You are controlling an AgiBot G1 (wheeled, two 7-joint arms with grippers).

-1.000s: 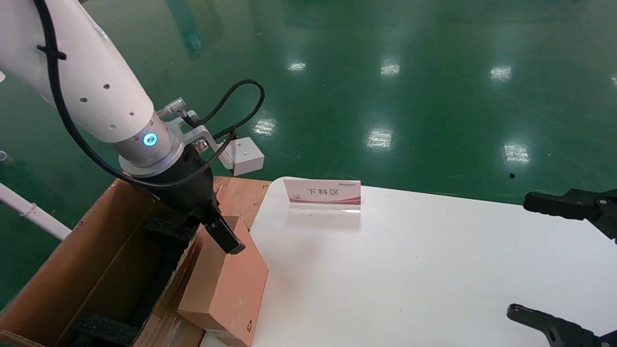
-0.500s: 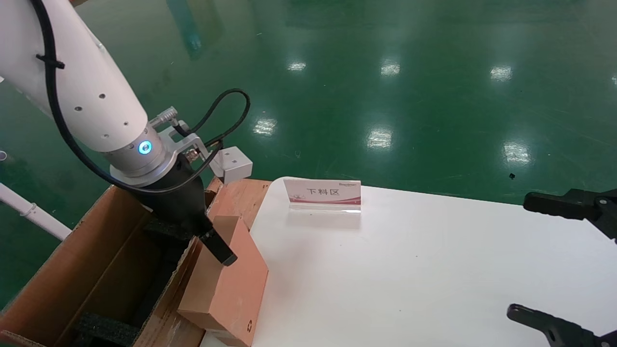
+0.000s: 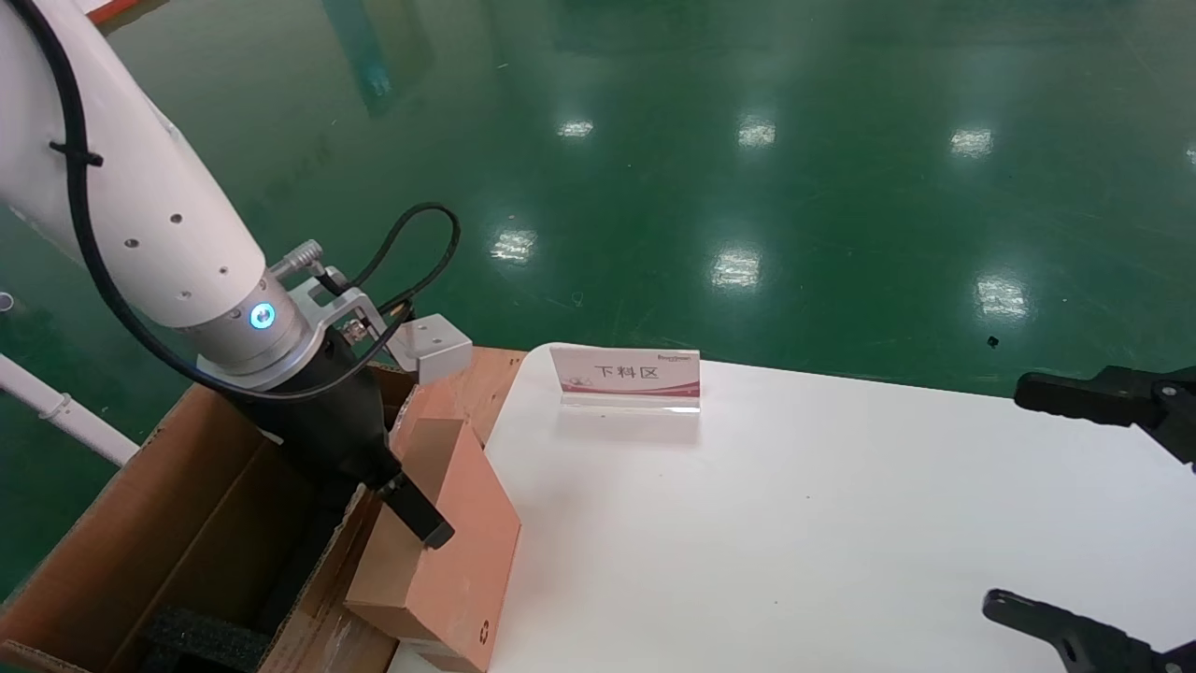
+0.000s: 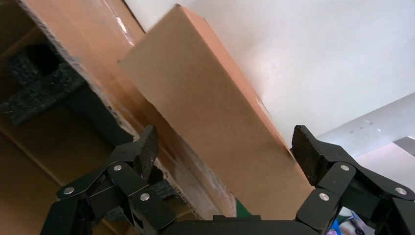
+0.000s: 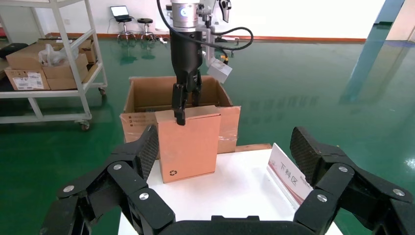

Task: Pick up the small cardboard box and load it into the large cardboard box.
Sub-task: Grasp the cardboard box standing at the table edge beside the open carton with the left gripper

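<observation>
Brown small cardboard box (image 3: 439, 551) stands upright on the table beside the large cardboard box (image 3: 140, 542) | left gripper (image 4: 222, 161) spread wide around its top, not squeezing | squeeze gently, lift, lower inside | right gripper (image 5: 222, 161) wide, far off.

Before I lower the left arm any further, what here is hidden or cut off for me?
- Head view: the left gripper straddles the small cardboard box; its far finger is hidden behind the box.
- Head view: the large cardboard box is cut off by the frame edge, and the arm covers much of its inside.
- Left wrist view: the box's lower end is out of frame.
- Right gripper: open and parked over the table.
</observation>
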